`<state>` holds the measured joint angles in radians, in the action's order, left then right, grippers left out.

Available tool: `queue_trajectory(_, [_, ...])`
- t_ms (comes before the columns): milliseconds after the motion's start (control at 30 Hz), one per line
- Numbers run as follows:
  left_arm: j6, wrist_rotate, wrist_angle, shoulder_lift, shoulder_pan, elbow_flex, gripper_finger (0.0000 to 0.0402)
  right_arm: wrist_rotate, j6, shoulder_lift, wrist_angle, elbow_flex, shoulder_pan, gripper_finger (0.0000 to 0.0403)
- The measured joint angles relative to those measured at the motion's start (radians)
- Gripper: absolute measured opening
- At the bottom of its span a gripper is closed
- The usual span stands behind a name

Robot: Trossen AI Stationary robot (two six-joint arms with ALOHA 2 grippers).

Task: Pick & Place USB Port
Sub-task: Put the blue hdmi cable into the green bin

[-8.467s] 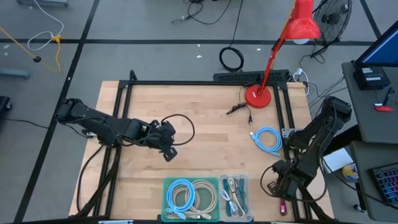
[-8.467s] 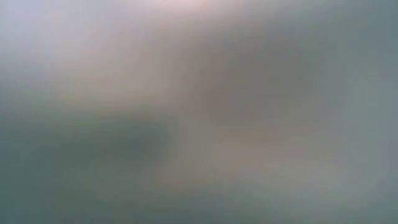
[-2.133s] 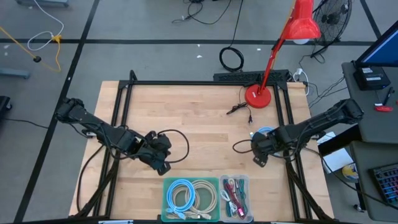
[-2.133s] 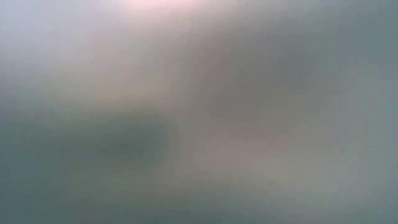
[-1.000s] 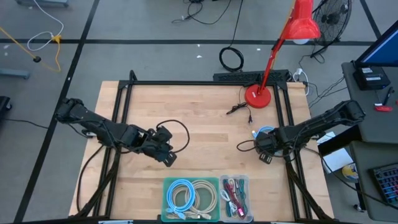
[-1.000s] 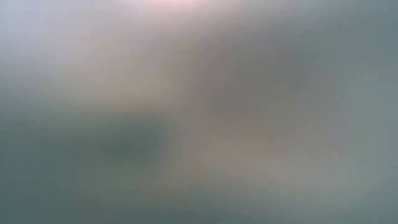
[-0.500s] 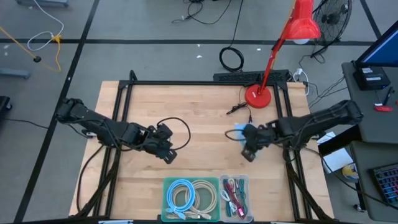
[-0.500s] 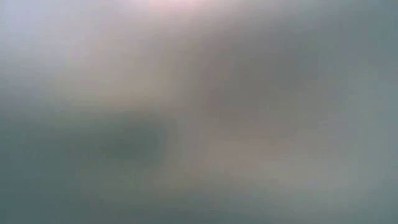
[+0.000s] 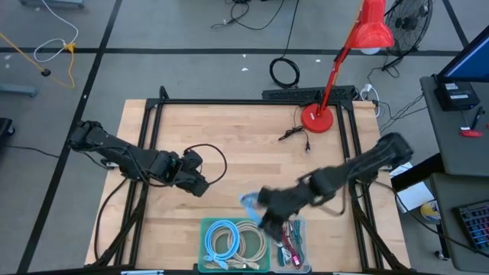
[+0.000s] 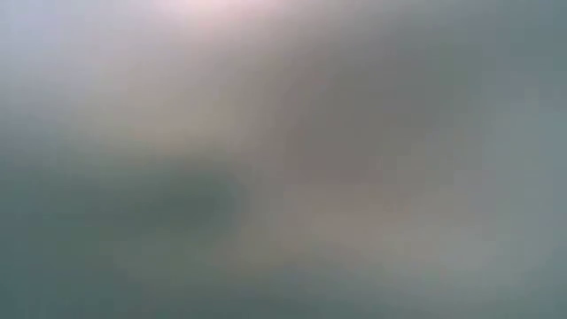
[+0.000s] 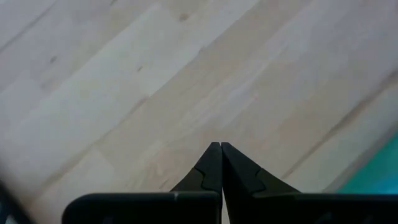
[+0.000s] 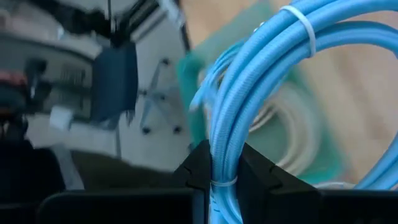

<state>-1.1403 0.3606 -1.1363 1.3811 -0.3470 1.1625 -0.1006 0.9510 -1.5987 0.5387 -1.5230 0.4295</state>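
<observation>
A light-blue coiled cable (image 9: 249, 202) tied with white zip ties is in my right gripper (image 9: 258, 212), which is shut on it just beyond the far rim of the teal bin (image 9: 205, 238) near the table's near edge. In the right wrist view the coil (image 12: 273, 68) fills the picture past my right gripper (image 12: 221, 163). My left gripper (image 9: 200, 188) is shut and holds nothing, over bare wood left of the middle; its fingers (image 11: 221, 149) meet above the boards. My right gripper pinches the bundled strands of the blue coil (image 12: 219, 149) between its two fingers, close to a white zip tie (image 12: 219, 183). Several strands lie together in the hold. The coil is lifted clear of the table and reaches out past the fingertips.
The teal bin holds a blue coil (image 9: 221, 238) and a white coil (image 9: 250, 238); a clear bin (image 9: 299, 226) beside it holds small cables. A red lamp base (image 9: 316, 118) and a thin black cable (image 9: 293, 134) are on the far right. A black frame (image 9: 153, 137) borders the table.
My right gripper has swept from the table's right side toward the left and the near edge, carrying the blue coil off the wood to just above the bins. My left gripper has shifted slightly left and stayed shut.
</observation>
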Motion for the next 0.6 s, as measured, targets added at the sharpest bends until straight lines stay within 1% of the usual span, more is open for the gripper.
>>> queue_trajectory(100, [-0.047,-0.016,-0.042,-0.001,-0.004,0.000,0.0000,-0.060,0.000,-0.140,0.007,-0.116,0.040,0.0033])
queue_trajectory(167, [-0.051,-0.017,-0.046,-0.002,-0.015,0.000,0.0000,-0.090,-0.015,-0.224,0.007,-0.185,0.058,0.0033])
queue_trajectory(267, [-0.051,-0.016,-0.035,-0.003,-0.029,0.000,0.0000,-0.139,-0.044,-0.312,0.011,-0.267,0.066,0.0033])
queue_trajectory(400, [-0.072,-0.004,-0.031,-0.003,-0.044,0.000,0.0000,-0.139,-0.078,-0.349,0.020,-0.328,0.062,0.0033])
queue_trajectory(600, [-0.133,0.005,-0.011,-0.003,-0.084,0.000,0.0000,-0.136,-0.158,-0.370,0.047,-0.335,0.066,0.0033])
